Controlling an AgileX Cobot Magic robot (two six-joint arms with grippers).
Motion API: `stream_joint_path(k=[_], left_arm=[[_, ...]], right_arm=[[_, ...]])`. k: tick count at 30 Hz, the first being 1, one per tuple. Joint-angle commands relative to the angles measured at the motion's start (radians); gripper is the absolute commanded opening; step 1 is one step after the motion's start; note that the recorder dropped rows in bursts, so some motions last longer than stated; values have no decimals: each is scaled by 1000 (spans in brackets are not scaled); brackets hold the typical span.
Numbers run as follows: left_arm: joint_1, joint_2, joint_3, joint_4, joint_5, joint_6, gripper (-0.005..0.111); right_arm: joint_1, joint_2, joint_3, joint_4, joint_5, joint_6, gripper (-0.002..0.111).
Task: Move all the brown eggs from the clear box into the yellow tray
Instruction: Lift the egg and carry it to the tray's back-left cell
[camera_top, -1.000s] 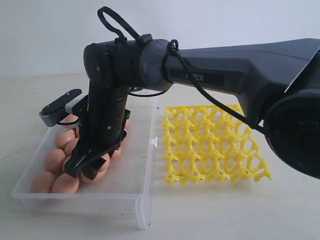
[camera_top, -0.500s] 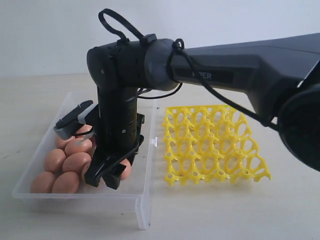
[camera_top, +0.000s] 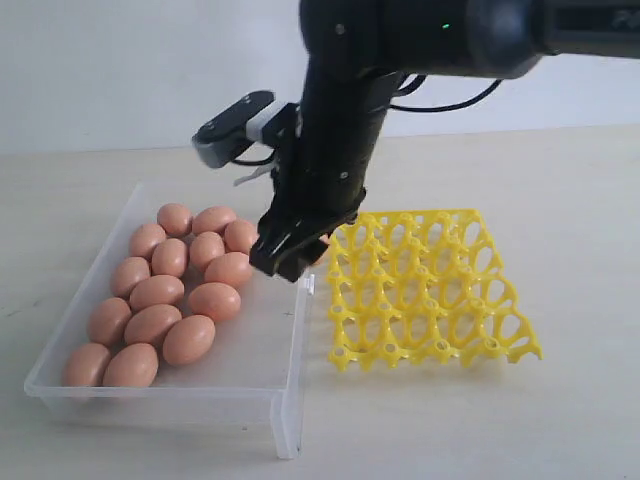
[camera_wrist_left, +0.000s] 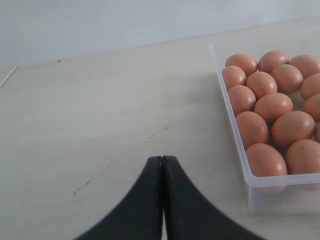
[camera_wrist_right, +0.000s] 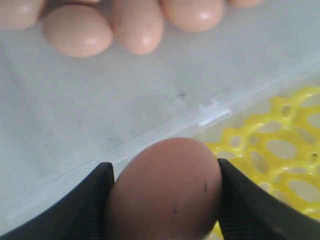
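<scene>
The right pincer (camera_top: 290, 255) clamps one egg (camera_wrist_right: 165, 185) above the wall of the box (camera_top: 290, 370), beside the tray (camera_top: 440, 350). Other eggs (camera_top: 160, 290) lie in the box toward the left edge of the counter (camera_top: 560, 200). The left pincer (camera_wrist_left: 163, 165) is pressed closed, empty.

A flat, pale beige counter (camera_top: 560, 200) with a faint wood grain fills the scene, marked by a few small dark scuffs (camera_wrist_left: 154, 134) on its matte surface, and meets a plain, pale grey-white wall (camera_top: 100, 70) along its far edge.
</scene>
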Motion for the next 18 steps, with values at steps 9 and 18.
stream_joint_path(k=[9,18], left_arm=[[-5,-6,-4,-5,-6,-3,0],[-5,-6,-4,-5,-6,-3,0]], right_arm=[[-198,-37,235,6,-563,-25,0],[-249,17,303,219,-788,-165,0]])
